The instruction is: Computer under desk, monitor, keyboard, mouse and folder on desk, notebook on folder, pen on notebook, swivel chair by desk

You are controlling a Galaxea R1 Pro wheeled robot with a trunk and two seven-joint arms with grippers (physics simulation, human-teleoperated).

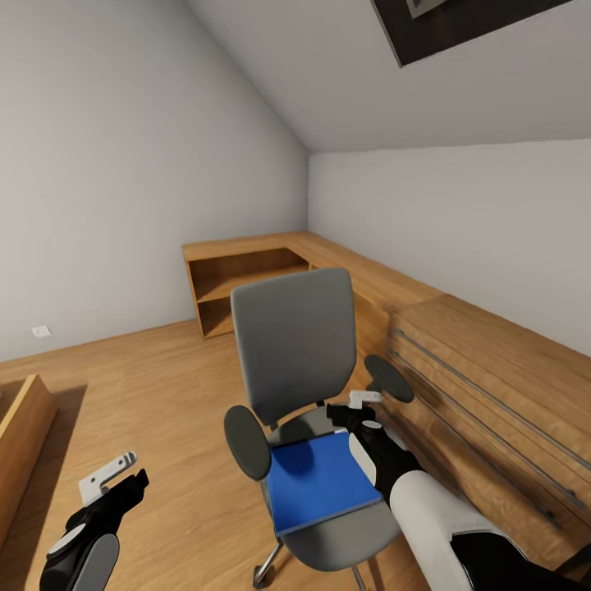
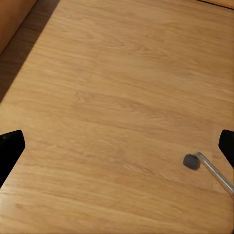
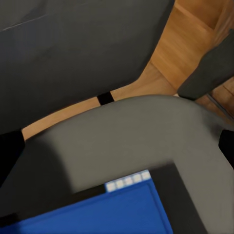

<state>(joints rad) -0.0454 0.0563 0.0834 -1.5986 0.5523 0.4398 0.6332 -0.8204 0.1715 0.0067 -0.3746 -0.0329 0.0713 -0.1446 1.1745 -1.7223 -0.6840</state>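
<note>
Across the head view, the swivel chair stands on the wood floor with its backrest toward the far corner, and the blue folder lies flat on the seat, toward its front edge. The right claw hovers over the seat's rear right corner, near the right armrest, above and just beyond the folder; from here I cannot tell whether its fingers are spread or pressed together. The left claw hangs low over bare floor, well apart from the chair, its state just as unclear in this view. Wooden cabinetry runs along the right wall to a low shelf unit in the corner.

From the left wrist view, floorboards lie below, with one chair castor and a metal leg of the base. Dark finger edges sit at both sides of the frame, so the left claw looks spread and holds nothing.

From the right wrist view, the grey seat, the backrest and the folder's rear edge appear; dark finger edges at both sides suggest the right claw is spread and empty.

To lift the folder cleanly, the right claw should probably come back toward the folder's near right edge and pinch that edge (a flat cover offers little else).

A row of small pale squares marks the folder's rear edge; nothing readable.
</note>
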